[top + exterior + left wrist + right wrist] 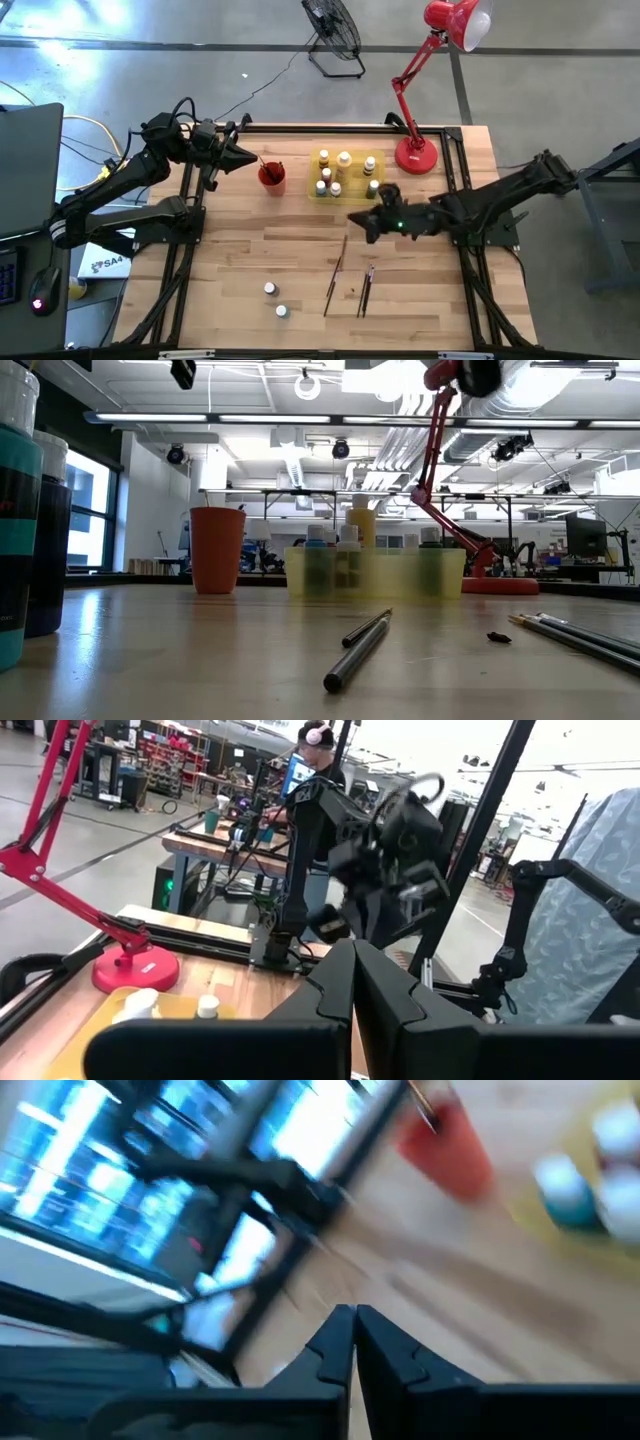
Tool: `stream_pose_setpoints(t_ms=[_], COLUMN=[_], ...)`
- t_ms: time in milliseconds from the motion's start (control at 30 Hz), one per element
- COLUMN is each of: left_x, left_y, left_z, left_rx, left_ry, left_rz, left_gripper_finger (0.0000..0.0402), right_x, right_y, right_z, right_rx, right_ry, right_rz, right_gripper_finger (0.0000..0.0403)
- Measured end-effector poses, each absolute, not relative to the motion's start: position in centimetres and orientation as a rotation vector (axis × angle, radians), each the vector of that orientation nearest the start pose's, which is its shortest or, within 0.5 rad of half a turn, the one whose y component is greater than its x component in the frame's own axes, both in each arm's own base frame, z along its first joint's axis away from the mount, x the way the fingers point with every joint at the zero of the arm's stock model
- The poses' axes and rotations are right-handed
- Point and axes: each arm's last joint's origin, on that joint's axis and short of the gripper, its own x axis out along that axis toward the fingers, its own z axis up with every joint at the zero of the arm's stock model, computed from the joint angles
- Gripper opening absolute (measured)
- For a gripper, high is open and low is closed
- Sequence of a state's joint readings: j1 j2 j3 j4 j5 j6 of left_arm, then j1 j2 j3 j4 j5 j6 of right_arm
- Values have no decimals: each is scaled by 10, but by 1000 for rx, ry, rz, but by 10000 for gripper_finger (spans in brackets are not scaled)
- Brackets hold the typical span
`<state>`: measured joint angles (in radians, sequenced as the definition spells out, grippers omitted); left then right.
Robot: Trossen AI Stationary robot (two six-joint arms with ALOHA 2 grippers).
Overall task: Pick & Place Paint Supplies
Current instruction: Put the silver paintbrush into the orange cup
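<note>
The right end effector [358,222], fingers pressed together and empty, hangs over the middle of the wooden bench [240,260], near the flat translucent yellow tray [318,192] holding small pale-capped paint bottles [345,160]. Thin dark-handled paintbrushes [332,280] and two loose white-capped bottles [270,289] lie nearer the front edge. The left end effector [250,157], also closed and empty, sits beside the small red cup [272,177].

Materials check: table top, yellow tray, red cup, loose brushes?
Table top: wood, butcher-block style; visible plank strips and grain, light sheen in the low view.
Yellow tray: likely plastic; translucent, the bottles inside show through its wall.
Red cup: probably plastic, matte and opaque.
Brushes: dark, smooth, glossy handles; painted wood or plastic, can't tell.
</note>
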<state>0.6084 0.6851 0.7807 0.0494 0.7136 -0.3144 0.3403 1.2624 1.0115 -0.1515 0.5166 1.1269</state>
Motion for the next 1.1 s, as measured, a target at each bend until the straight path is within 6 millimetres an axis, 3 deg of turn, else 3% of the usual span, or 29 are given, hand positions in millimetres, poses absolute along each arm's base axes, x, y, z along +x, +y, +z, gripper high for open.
stream_pose_setpoints(t_ms=[267,500,767,1100], left_x=[128,128,136,164], left_y=[66,66,71,91], left_z=[362,354,343,336], left_rx=[-261,-317,-433,-549], left_ry=[-58,10,104,95], left_rz=[-116,-106,-105,-98], left_gripper_finger=[3,3,5,104], right_x=[289,309,321,322], right_y=[57,32,19,18], right_z=[337,333,330,328], right_rx=[753,678,619,545], right_ry=[-46,-128,-166,-123], right_rz=[-312,-357,-305,-279], right_gripper_finger=[4,4,4,4])
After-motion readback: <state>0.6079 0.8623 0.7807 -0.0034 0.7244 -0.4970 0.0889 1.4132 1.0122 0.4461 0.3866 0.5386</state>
